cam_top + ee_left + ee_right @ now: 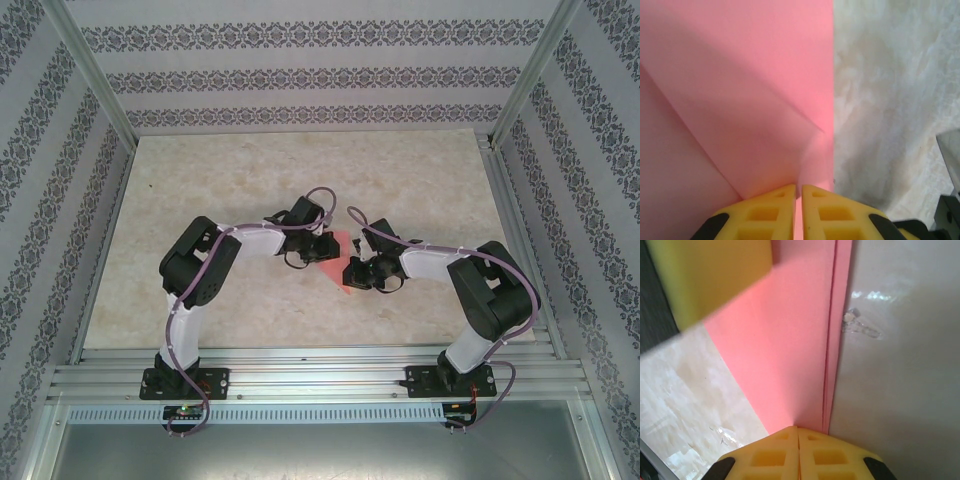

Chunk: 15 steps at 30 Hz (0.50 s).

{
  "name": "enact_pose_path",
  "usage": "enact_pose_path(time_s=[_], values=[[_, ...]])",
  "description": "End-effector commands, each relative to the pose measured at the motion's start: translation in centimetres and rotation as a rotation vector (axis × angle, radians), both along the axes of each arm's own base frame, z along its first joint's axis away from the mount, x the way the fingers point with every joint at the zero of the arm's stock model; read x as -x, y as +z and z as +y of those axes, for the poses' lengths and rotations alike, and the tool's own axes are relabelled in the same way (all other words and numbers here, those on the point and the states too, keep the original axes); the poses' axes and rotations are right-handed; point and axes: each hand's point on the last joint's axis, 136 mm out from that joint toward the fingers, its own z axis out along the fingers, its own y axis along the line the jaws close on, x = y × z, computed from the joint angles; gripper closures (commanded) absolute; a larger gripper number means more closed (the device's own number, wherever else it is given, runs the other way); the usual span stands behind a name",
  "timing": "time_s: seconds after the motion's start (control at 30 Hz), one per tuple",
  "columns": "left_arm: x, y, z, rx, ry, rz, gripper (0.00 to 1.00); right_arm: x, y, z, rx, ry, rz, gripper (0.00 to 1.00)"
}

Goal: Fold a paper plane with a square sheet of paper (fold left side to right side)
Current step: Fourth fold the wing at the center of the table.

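Left end effector (797, 188), nearly closed, reaches over the folded pink paper (740, 75) from 10 o'clock. Right end effector (798, 430), fully closed, apparently grips it from 4 o'clock.

The salmon-pink square sheet of paper (740, 100) lies partly folded, diagonally creased.

The left arm (205, 265) and right arm (488, 288) are pictured bent at the elbow and reached inward toward each other, wrists lowered. The left gripper (798, 189) is held with its 2 fingers all but touching; the right gripper (798, 430) is pressed fully closed.
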Motion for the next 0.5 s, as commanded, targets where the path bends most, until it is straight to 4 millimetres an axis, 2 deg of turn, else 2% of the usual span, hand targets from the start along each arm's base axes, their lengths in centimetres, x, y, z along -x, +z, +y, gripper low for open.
enact_pose_path(time_s=[0.0, 0.23, 0.47], values=[[-4.2, -1.5, 3.3, -0.109, 0.078, -0.072, 0.85, 6.3, -6.2, -6.0, 0.326, 0.017, 0.21, 0.93], [-7.3, -2.0, 4.5, -0.112, 0.103, -0.086, 0.84, 6.5, -6.3, -5.8, 0.325, 0.02, 0.216, 0.93], [-8.9, -2.7, 6.5, -0.132, 0.126, -0.096, 0.83, 6.5, -6.3, -5.7, 0.319, 0.024, 0.214, 0.93]])
